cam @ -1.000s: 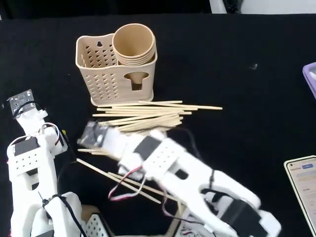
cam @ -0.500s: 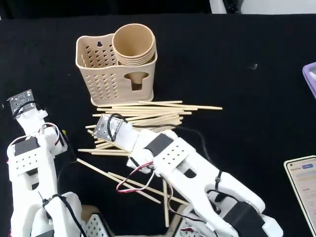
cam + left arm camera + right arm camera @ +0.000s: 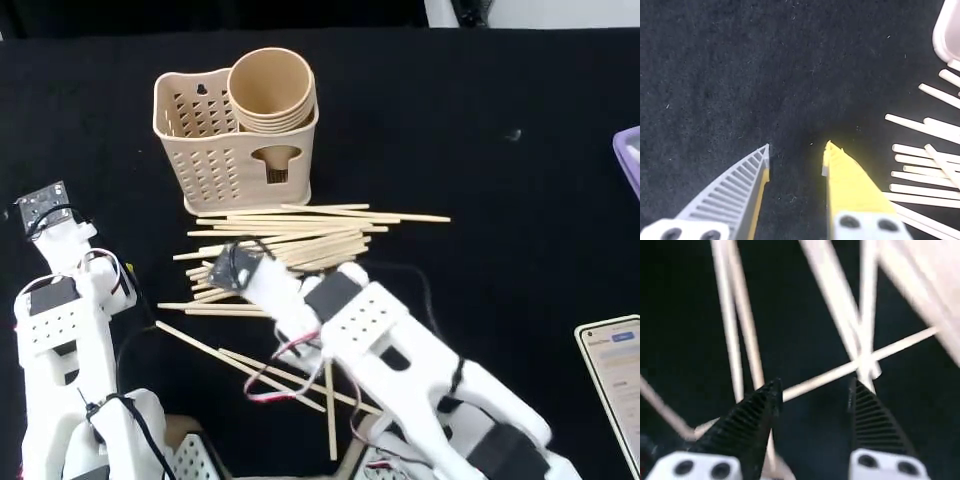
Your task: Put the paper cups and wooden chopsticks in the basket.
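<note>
1. The right gripper (image 3: pixel 816 387) stood open. Its dark fingers (image 3: pixel 747 427) were parted a moderate way and held nothing. A single chopstick (image 3: pixel 815 379) crossed the gap just past the tips, and more sticks fanned out beyond it.
2. The left gripper (image 3: pixel 796 147) was also open and empty. Its grey and yellow fingers (image 3: pixel 850 192) hung over bare black cloth, with stick ends lying apart to one side.
3. The wooden chopsticks (image 3: pixel 290 235) lay on the table (image 3: pixel 480 200) in a loose pile just in front of the basket (image 3: pixel 215 165). A few strays had scattered nearer the arms. The right arm reached over the near edge of that pile.
4. The paper cups (image 3: pixel 270 85) stood upright as a nested stack in one end of the basket. No cup lay on the table.
5. The sticks looked light, stiff, thin and smooth, so they would probably roll or swivel in a loose pinch.
6. A hold near the middle of a stick should keep it balanced.
7. Where sticks crossed, closing on one could drag its neighbours along.
8. They looked long for the basket, so they would likely need tipping upright into the free space beside the cups.
</note>
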`<state>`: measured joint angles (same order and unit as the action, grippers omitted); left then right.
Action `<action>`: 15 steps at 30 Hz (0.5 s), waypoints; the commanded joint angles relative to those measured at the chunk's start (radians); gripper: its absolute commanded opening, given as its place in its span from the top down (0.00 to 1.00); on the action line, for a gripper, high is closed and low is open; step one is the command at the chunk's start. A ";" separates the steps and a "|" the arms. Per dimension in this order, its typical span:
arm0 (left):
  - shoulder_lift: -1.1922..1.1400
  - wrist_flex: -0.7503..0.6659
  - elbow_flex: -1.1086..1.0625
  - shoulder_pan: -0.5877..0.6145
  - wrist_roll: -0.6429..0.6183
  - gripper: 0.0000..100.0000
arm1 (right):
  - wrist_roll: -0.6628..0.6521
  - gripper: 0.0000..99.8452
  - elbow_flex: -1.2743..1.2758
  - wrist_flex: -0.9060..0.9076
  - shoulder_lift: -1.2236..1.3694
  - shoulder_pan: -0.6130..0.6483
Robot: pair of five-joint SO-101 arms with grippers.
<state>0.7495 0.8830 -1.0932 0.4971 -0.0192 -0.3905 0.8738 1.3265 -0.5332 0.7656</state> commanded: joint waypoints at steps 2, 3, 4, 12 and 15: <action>0.015 -0.015 0.005 0.008 0.005 0.82 | -0.038 0.72 0.044 0.069 -0.133 0.140; 0.015 -0.015 0.005 0.008 0.005 0.82 | -0.038 0.70 0.067 0.055 -0.160 0.173; 0.015 -0.015 0.005 0.008 0.005 0.82 | -0.040 0.70 0.090 0.038 -0.185 0.201; 0.023 -0.044 -0.016 0.008 0.005 0.82 | -0.120 0.73 0.159 -0.008 -0.229 0.041; 0.025 -0.081 -0.035 0.008 0.005 0.82 | -0.121 0.75 0.154 -0.005 -0.217 -0.091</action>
<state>0.7495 0.8493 -1.1224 0.4971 -0.0176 -0.5010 1.0395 1.3326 -0.7357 0.7948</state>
